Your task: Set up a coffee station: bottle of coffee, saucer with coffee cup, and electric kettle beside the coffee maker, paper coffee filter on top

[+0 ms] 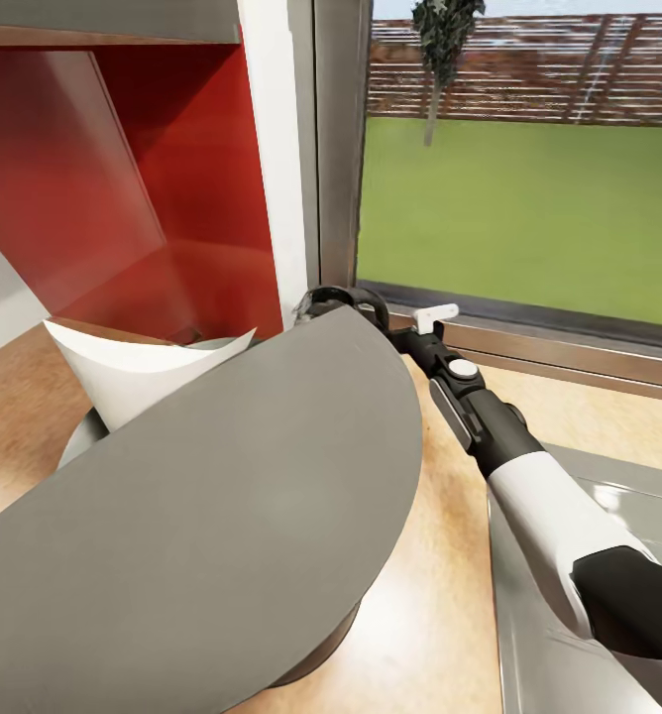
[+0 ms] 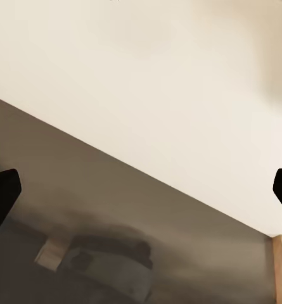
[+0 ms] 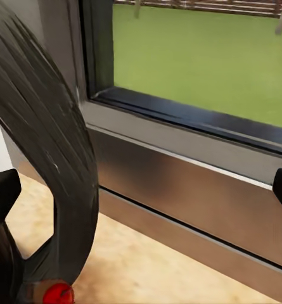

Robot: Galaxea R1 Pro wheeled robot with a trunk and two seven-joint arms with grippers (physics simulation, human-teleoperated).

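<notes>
Coffee maker – flat matte-grey half-round top – wavy white filter behind.

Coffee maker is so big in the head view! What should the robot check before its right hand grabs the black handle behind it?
1. Right gripper open: ok, fingers wide apart.
2. Electric kettle's black handle between those fingers: ok, though it sits close to one finger.
3. Kettle body clear to lift: cannot tell, the coffee maker hides it in the head view.
4. Paper coffee filter resting on the coffee maker: cannot tell, it shows just past the top's far edge.
5. Left gripper free: ok, open with nothing between its fingers.
</notes>
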